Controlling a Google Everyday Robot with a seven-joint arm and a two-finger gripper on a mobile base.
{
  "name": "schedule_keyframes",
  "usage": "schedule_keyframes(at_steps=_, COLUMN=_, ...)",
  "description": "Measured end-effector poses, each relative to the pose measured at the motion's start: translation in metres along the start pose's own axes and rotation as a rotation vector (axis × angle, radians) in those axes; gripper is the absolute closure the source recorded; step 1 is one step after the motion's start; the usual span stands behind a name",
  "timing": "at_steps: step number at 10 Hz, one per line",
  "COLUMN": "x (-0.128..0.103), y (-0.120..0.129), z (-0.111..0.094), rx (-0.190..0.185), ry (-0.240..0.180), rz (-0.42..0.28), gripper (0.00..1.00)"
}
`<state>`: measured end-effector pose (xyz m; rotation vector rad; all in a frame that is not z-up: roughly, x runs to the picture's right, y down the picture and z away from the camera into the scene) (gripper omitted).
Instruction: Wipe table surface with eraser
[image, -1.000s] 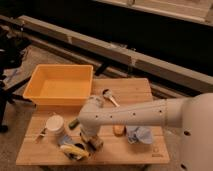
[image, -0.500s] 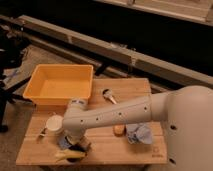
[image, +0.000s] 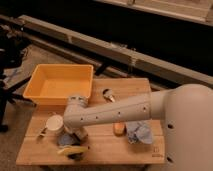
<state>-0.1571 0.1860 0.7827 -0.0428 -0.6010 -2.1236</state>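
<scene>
Single white robot arm (image: 120, 112) reaching from the right across a light wooden slatted table (image: 105, 145) toward its front-left corner. The gripper (image: 75, 136) sits at the end of the arm, low over the front-left part of the table, between a white round cup (image: 54, 123) and a yellow banana-like object (image: 72, 149); its state cannot be told, since the wrist housing covers it.

The eraser is not clearly identifiable. The likeliest candidate, judged only from position, is a small bluish-grey block (image: 65, 140) just beside the gripper on its left, toward the front edge; its long axis cannot be read. If that judgement holds, the coming move turns on a short shift toward the front-left corner, and only one arm is available to make it.

Counts: one yellow rectangular plastic bin (image: 61, 84) at the back-left corner; one cup; one banana-like object near the front edge; one small orange rounded object (image: 119, 129) near the table's middle; one crumpled pale blue cloth (image: 139, 132) toward the front-right; one small white-and-brown item (image: 107, 94) near the back edge.
</scene>
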Motion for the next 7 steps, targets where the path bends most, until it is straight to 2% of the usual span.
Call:
schedule_keyframes(at_steps=2, x=0.003, y=0.02, z=-0.002, rx=-0.026, ry=0.028, rz=0.076, gripper=0.2)
schedule_keyframes(at_steps=4, x=0.001, y=0.05, z=-0.008, rx=-0.041, ry=0.048, rz=0.169, gripper=0.2)
schedule_keyframes(at_steps=5, x=0.001, y=0.059, z=-0.01, rx=-0.038, ry=0.052, rz=0.196, gripper=0.2)
schedule_keyframes(at_steps=7, x=0.001, y=0.056, z=-0.01, rx=-0.034, ry=0.051, rz=0.192, gripper=0.2)
